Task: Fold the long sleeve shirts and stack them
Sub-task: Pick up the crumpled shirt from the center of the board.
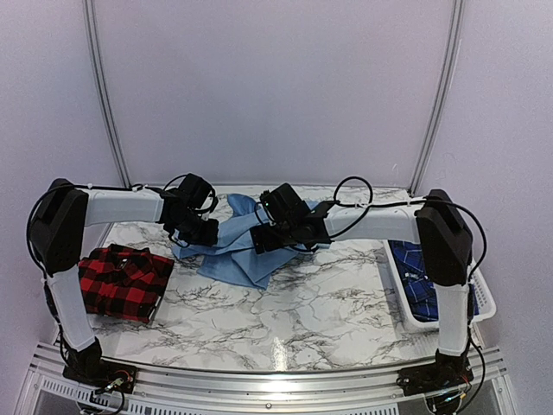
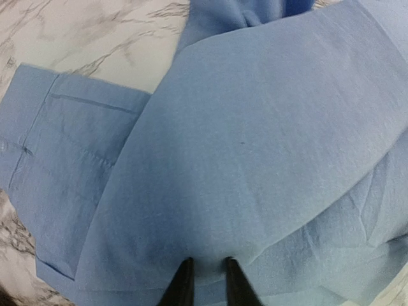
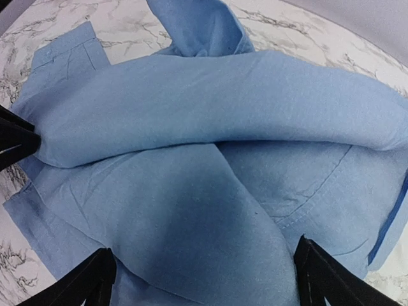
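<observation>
Cloth spans the gap between both grippers: the blue shirt (image 1: 232,252) lies crumpled at the middle of the table (image 1: 294,320), with the left gripper (image 1: 206,233) at its left edge and the right gripper (image 1: 266,240) over its right half, so neither arm has far to reach. In the left wrist view the fingertips (image 2: 185,287) stand close together at the bottom centre and seem to pinch a doubled-over band of the shirt. The right wrist view backs this: that band ends at black fingers on the left edge of the frame. The band's long axis runs from there across to the right edge, higher in the frame than the right gripper's fingers (image 3: 95,280), which are spread wide at the lower corners with loose cloth between them, gripping nothing. As I judge it, the next move turns on the right gripper closing on the band's free end so both can draw it flat. At lower left of the top view the red check shirt (image 1: 121,281) lies folded, and at right the plaid shirt (image 1: 419,277) sits in the basket (image 1: 396,290).
</observation>
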You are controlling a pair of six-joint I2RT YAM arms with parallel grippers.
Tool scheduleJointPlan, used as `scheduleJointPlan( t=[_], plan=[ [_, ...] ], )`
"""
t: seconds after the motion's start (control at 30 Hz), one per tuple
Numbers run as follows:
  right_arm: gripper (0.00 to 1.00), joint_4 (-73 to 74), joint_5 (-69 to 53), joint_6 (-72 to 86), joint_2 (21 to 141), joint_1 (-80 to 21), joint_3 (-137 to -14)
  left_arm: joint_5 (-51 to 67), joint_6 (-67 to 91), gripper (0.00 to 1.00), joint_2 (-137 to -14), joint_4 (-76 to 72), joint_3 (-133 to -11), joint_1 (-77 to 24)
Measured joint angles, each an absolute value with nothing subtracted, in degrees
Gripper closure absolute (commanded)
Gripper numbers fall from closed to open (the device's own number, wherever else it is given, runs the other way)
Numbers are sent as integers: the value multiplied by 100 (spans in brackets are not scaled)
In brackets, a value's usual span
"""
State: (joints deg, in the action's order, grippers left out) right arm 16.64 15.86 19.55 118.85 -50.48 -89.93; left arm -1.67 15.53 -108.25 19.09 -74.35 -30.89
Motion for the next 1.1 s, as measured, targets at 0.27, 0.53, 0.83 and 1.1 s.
scheduleJointPlan(
  t=[0.27, 0.53, 0.83, 1.1],
  plan=[
    [52, 1767, 1564, 1962, 11981, -5048, -8995, -69, 1546, 100, -10825, 1909, -7638, -3089],
    [96, 1765, 1553, 2051, 12036, -5048, -8879, -99, 1564, 59, -10825, 1881, -7703, -3089],
    [100, 1625, 1562, 2067, 11723, -5052, -7979, 25, 1424, 15, -10849, 1868, -7708, -3072],
    [100, 1450, 1605, 1981, 11301, -5052, -7481, 237, 1411, 13, -11262, 1872, -7804, -3070]
  ],
)
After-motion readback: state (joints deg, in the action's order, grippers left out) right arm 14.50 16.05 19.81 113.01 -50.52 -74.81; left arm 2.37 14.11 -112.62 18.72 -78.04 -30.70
